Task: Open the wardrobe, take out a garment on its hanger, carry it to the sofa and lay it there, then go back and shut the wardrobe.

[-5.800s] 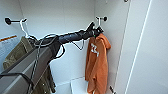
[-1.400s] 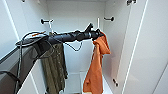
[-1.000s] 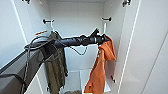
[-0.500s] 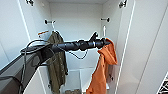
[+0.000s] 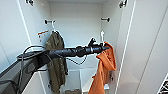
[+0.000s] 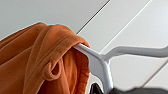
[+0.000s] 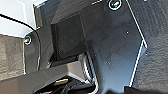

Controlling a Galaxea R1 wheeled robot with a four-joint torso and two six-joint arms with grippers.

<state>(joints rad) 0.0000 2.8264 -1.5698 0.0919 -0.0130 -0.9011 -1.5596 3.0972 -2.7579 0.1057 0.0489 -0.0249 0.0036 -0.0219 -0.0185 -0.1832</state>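
- The wardrobe (image 5: 77,22) stands with both doors swung wide, its white inside bare at the back wall.
- The left arm reaches in from the left side of the head view, and the left gripper (image 5: 104,48) is clamped on the hanger (image 5: 102,37) near the wardrobe's right inner wall.
- The hanger's white hook rises just above the gripper, below the short rail stub (image 5: 105,19) on that wall and apart from it.
- The garment (image 5: 105,67), an orange hoodie, drapes from the hanger and hangs down along the right side of the interior, toward the bottom edge.
- In the left wrist view, the hanger (image 6: 100,62) shows one bare white shoulder, and the garment (image 6: 42,62) is bunched over the other, with a drawstring loop near its hem.
- An olive-green garment (image 5: 57,60) hangs at the left side of the interior from its own white hook.
- No writing or label can be read on either garment; an orange tag (image 5: 43,32) on the left inner wall is too blurred to read.
- Whether the right gripper is clenched or released cannot be told.
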